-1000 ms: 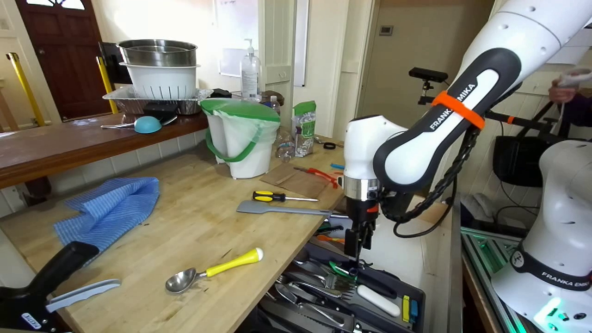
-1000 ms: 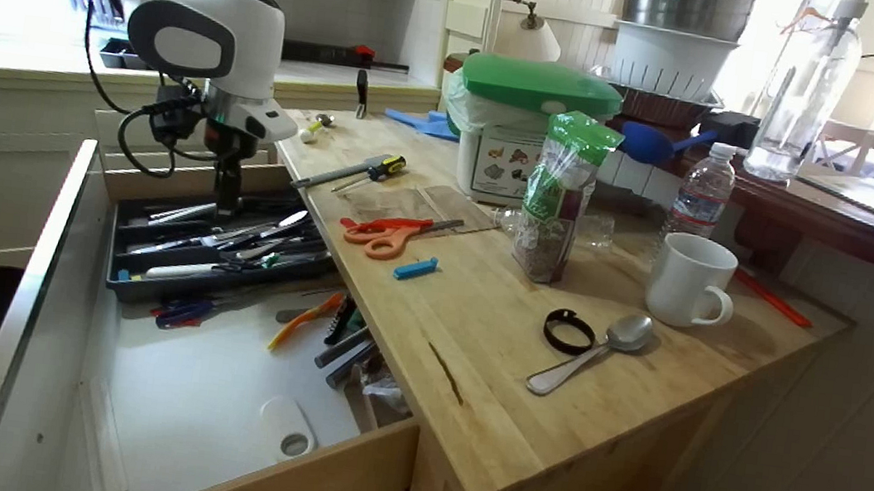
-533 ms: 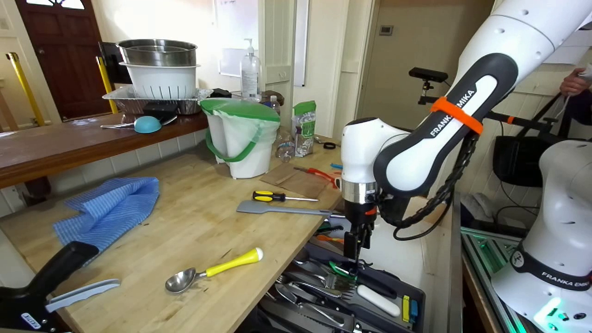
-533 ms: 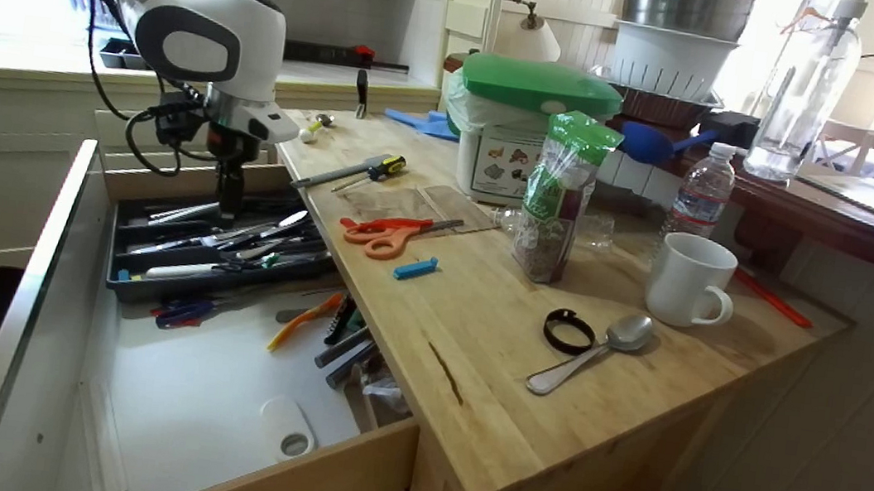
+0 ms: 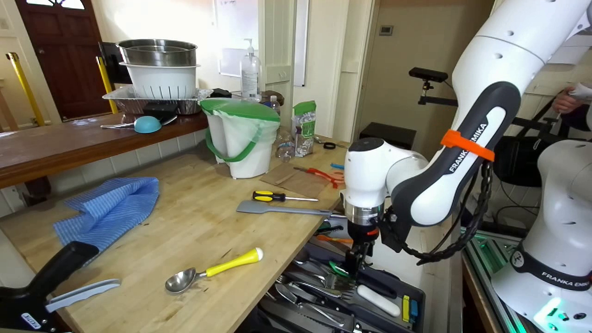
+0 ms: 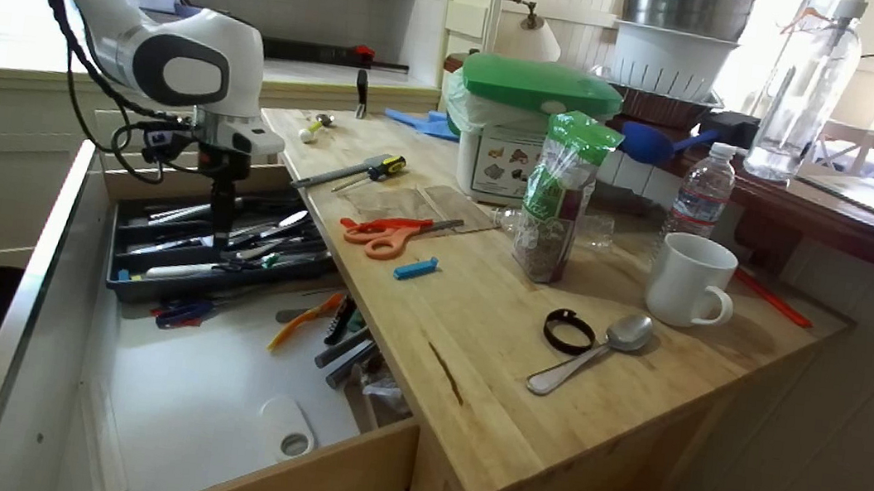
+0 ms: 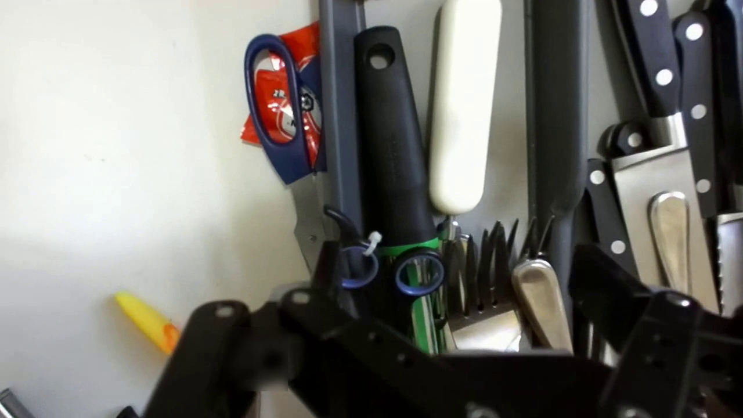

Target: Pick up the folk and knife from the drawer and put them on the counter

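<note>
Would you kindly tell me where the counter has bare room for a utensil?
A wide bare patch of counter lies between the blue cloth, grey spatula and yellow-handled spoon. Another is the corner between the silver spoon and the drawer. It is crowded around the orange-handled scissors and bucket, and in the utensil tray.

The wooden tabletop (image 5: 185,231) is streaked with plank grain and dark marks. A crumpled cloth (image 5: 115,199) is laid apart from a scoop (image 5: 221,268). A screwdriver (image 5: 277,197) is set just beside a spatula (image 5: 282,210). Paper (image 5: 289,182) is partly covered by scissors (image 6: 408,232), and near them a clip (image 6: 415,268) is placed. A lidded bin (image 5: 254,166) and a bag (image 6: 559,202) are stood upright. A spoon (image 6: 588,357) is laid just beside a ring (image 6: 568,348), near a mug (image 6: 678,288), by which a bottle (image 6: 699,198) is partly hidden; a red stick (image 6: 776,299) is also seen.
</note>
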Controlling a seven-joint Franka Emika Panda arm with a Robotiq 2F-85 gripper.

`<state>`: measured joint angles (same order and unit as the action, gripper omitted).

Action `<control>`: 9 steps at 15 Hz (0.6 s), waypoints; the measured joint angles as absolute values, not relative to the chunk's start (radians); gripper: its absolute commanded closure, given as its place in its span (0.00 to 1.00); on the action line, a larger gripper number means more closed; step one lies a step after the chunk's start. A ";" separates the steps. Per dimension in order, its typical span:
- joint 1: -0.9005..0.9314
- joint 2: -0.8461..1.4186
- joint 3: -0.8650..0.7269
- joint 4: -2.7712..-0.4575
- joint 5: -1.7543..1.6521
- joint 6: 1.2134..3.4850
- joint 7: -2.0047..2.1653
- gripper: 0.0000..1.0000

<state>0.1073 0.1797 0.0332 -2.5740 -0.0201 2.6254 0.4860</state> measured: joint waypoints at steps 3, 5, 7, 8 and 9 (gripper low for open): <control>0.120 0.244 0.021 -2.555 -0.031 2.653 0.507 0.00; 0.120 0.282 0.011 -2.534 -0.031 2.653 0.507 0.00; 0.120 0.311 -0.003 -2.514 -0.031 2.653 0.505 0.00; 0.120 0.321 -0.010 -2.506 -0.031 2.653 0.504 0.00; 0.120 0.331 -0.016 -2.498 -0.031 2.653 0.503 0.00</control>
<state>0.1203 0.3307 -0.0159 -2.4981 -0.0307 2.6532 0.5026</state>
